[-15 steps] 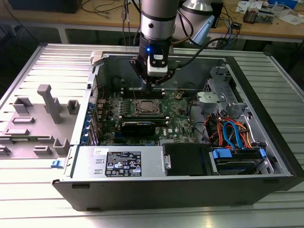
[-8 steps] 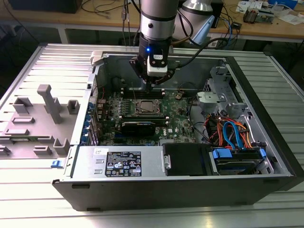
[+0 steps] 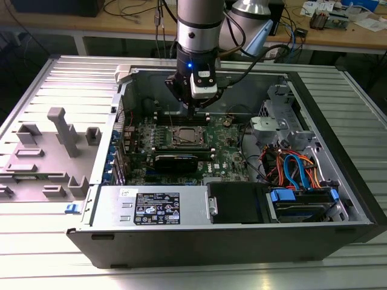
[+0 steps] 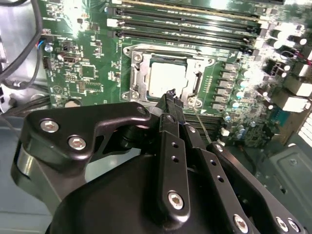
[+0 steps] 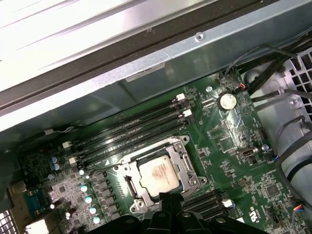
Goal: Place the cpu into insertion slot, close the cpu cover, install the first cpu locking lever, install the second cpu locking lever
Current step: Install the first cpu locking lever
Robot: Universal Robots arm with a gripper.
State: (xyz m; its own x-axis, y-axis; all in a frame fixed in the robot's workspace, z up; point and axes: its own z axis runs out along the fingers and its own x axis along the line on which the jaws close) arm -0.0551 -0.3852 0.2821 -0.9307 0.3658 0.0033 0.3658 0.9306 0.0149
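In the exterior view, the arm comes down from the upper middle of the frame into an open case lying on a ribbed metal worktop. The gripper hangs just above the green board, over the far edge of the slot, near the picture's centre.

The cpu sits in that slot. In both wrist views its pale grey top shows through the window of the cover, which lies flat around it.

In the second wrist view the gripper is narrow: its black fingers meet at the tips with no gap and nothing seen between them, just beside the cover's rim. A thin rod runs out from the slot's corner next to the tips; whether it is latched cannot be told.

Long black memory slots run beside the slot on its far side. A black card lies on its near side. A grey tray rests at the exterior view's left.
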